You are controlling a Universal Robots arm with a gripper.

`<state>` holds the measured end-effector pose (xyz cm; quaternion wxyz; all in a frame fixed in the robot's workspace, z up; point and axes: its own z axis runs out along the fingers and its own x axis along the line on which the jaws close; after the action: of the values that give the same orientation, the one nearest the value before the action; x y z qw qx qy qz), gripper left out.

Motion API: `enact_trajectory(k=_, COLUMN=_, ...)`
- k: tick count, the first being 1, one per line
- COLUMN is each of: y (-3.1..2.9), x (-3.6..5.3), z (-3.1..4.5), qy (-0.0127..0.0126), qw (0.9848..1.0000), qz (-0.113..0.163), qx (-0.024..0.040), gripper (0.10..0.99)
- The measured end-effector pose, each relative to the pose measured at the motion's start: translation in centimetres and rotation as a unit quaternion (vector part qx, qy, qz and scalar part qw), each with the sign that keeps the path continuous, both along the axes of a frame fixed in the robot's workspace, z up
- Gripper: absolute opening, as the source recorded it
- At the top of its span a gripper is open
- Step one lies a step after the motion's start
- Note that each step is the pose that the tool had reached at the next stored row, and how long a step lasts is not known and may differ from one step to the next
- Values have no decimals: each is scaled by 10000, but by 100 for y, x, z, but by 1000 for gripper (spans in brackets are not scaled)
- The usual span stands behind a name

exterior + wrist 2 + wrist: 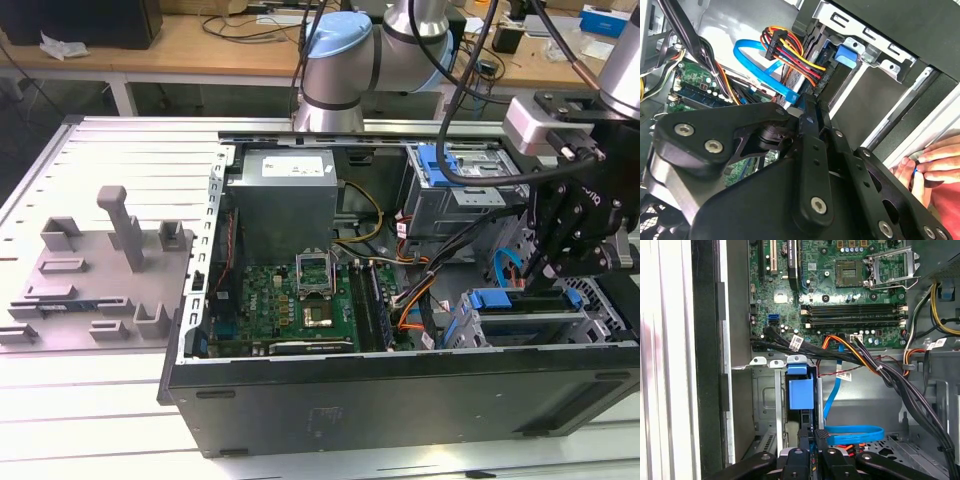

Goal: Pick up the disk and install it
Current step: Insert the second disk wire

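Inside the open black computer case (400,400), the black hand (812,452) grips the blue-bracketed dark disk (801,395) edge-on in its metal bay (767,410).

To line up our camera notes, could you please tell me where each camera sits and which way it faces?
Exterior view: off the arm, raised, looking down into the open computer case; shows the arm and claw.
First wrist view: on the wrist, looking along the claw at the disk it grips, with the motherboard beyond.
Second wrist view: on the wrist, behind the claw's linkage, facing the drive cage; a person's hand shows.
Shared: both wrist views show the claw and the flat blue cable.
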<state>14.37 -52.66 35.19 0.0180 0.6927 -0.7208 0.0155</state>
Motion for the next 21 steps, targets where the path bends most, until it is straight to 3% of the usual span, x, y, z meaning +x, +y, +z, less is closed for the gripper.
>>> enact_trajectory(k=21, y=1, x=15, z=-51, qy=0, qw=10000, qz=31, qx=1, gripper=161)
